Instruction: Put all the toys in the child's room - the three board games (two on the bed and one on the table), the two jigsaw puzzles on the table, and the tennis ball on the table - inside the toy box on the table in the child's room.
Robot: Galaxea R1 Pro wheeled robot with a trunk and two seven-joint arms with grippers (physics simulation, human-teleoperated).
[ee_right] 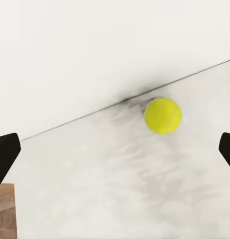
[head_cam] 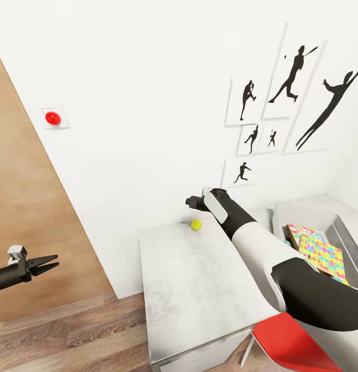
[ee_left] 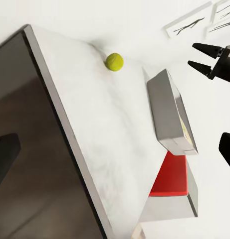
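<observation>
The tennis ball (head_cam: 196, 225) (ee_right: 162, 115) rests on the table (head_cam: 199, 289) at its far edge, against the white wall. My right gripper (head_cam: 192, 202) (ee_left: 200, 56) hangs open just above and to the near side of the ball, touching nothing. At the table's right end the toy box (head_cam: 308, 211) (ee_left: 169, 112) holds a jigsaw puzzle (head_cam: 322, 256) lying over a colourful board game (head_cam: 297, 231). Far to the left, off the table and over the floor, my left gripper (head_cam: 55, 261) is open and empty. The bed is out of view.
A red chair (head_cam: 290, 343) (ee_left: 169, 174) stands tucked at the table's front right corner. Black silhouette sports pictures (head_cam: 290, 77) hang above the table. A red round knob on a white plate (head_cam: 53, 118) sits on the wall at left. Wood-plank floor (head_cam: 70, 330) lies left of the table.
</observation>
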